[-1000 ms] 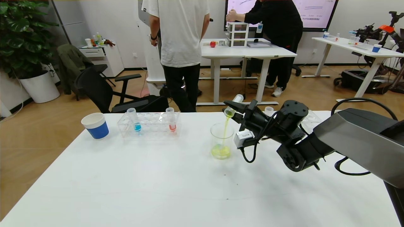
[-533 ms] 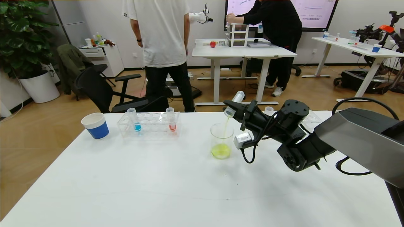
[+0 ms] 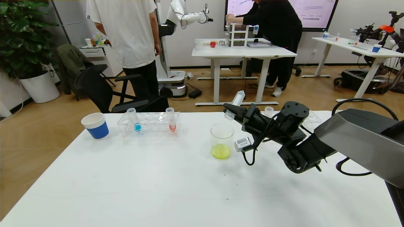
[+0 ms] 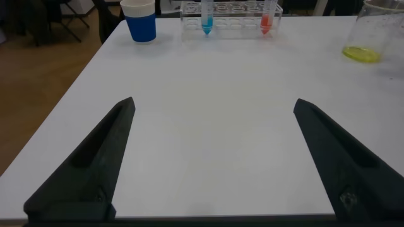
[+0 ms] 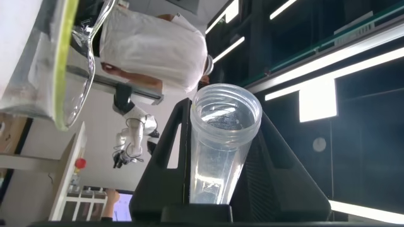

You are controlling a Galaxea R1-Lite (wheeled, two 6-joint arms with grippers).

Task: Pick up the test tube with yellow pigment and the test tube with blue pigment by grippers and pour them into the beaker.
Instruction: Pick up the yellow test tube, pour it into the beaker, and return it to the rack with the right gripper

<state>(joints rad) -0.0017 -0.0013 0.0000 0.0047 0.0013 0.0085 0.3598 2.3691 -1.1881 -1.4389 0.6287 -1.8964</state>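
My right gripper [image 3: 232, 111] is shut on the test tube with yellow pigment [image 3: 236, 101], which hangs mouth-down just above and right of the beaker [image 3: 222, 134]. The tube [image 5: 222, 148] looks drained and clear between the black fingers. Yellow-green liquid pools in the bottom of the beaker [image 4: 374, 25]. The test tube with blue pigment [image 3: 136, 120] stands upright in a clear rack [image 3: 151, 126] at the back left, also seen in the left wrist view [image 4: 206, 16]. My left gripper [image 4: 213, 103] hovers open over bare table near the front, holding nothing.
A blue-and-white paper cup [image 3: 95, 125] stands left of the rack, and a tube of orange-red liquid [image 3: 171, 120] sits in the rack's right end. Another clear rack [image 3: 311, 117] lies behind my right arm. People and desks are beyond the table.
The yellow stream into the beaker has stopped. My right wrist has rolled further, so the tube stands steeper. The person in white has walked left.
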